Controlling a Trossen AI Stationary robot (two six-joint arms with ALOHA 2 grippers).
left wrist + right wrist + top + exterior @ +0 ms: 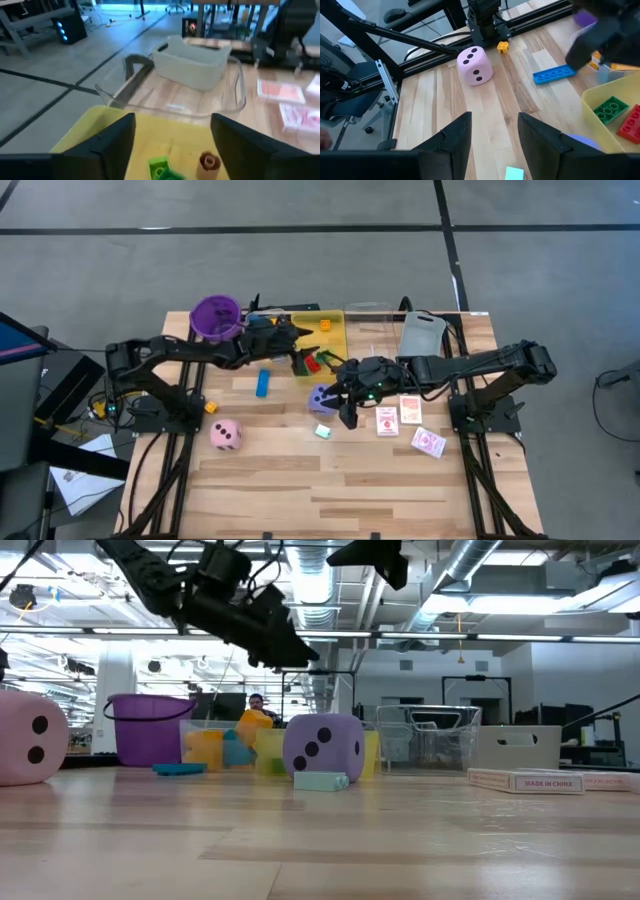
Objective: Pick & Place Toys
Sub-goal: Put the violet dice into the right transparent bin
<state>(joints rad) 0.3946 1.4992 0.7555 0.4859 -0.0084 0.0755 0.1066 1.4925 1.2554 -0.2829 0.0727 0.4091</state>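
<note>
The small green plastic block [159,166] lies in the yellow rectangular tray [90,131] at the counter's far edge, below the left fingers [116,141], which stand apart, holding nothing. Lift straight up, clear of the tray wall. The right fingers [454,137], parted and empty, hang mid-counter.

text: "MADE IN CHINA" was printed on the side of a card box [524,781] lying on the counter [400,840] | numbers: purple die [323,747] showed three black dots on its facing side; pink die [28,745] showed two | no other writing was legible
</note>
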